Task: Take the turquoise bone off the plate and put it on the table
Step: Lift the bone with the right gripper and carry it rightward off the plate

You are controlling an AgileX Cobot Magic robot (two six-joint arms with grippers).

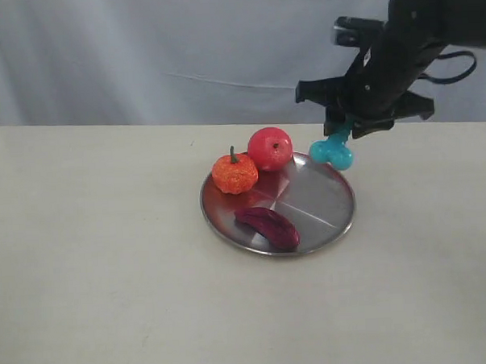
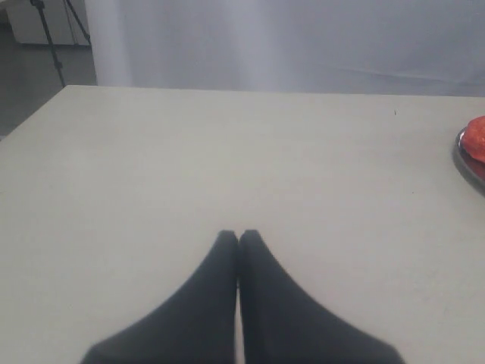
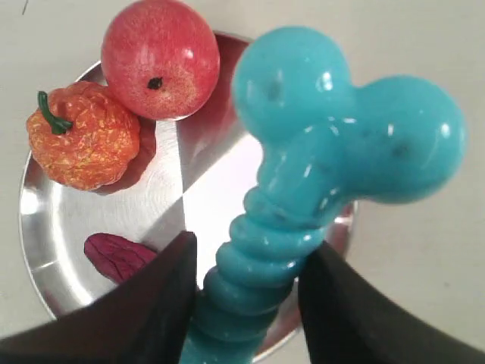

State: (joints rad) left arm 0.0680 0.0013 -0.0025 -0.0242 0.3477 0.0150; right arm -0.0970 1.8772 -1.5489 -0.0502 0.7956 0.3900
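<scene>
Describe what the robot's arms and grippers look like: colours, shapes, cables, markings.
The right arm is bulky matte black, with a thin black cable looping beside it. The right gripper and left gripper have smooth black jaws tapering to blunt tips. No markings show.

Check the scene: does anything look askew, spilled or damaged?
Nothing looks spilled or damaged. The one unusual thing is the turquoise bone, hanging knob-down in the right gripper over the rim of the plate. The apple and pumpkin sit upright.
</scene>
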